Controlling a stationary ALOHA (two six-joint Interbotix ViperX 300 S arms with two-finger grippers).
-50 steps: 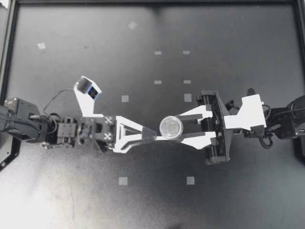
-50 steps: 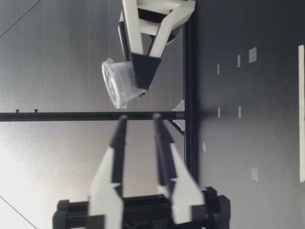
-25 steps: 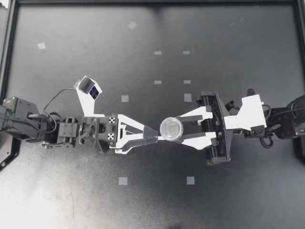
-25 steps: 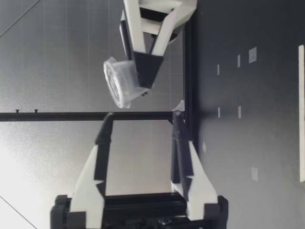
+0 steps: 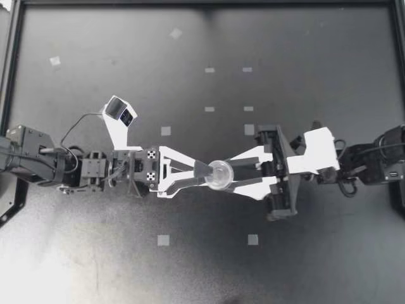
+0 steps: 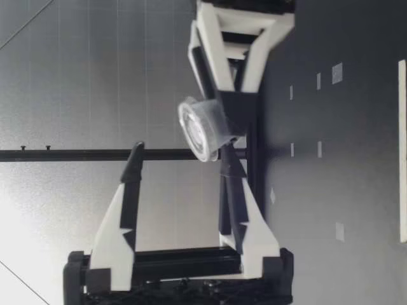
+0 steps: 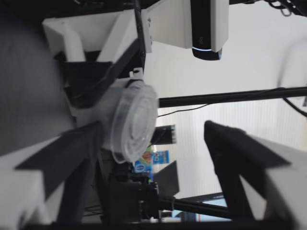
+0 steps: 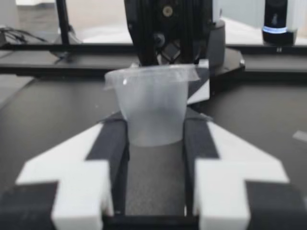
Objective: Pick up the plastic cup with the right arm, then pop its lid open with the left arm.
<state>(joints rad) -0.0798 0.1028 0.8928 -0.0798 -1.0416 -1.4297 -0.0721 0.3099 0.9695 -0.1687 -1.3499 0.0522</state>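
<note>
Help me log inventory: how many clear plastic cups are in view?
1. The clear cup is held above the table in my right gripper, my open left gripper's tips beside it.

Top view dim, flat overhead light; matte black table (image 5: 95, 38) carries pale sheen toward 7 o'clock, darker toward 12. Low view strongly backlit by bright pale panelled wall (image 6: 76, 70), washed-out glare low at its left. Left wrist view backlit too: small clear plastic cup (image 7: 130, 122) blurred, left tool (image 5: 206, 173) fingers (image 7: 230, 153) dark, unfocused. Right wrist view soft, foreground blurred, background glaring.
</note>
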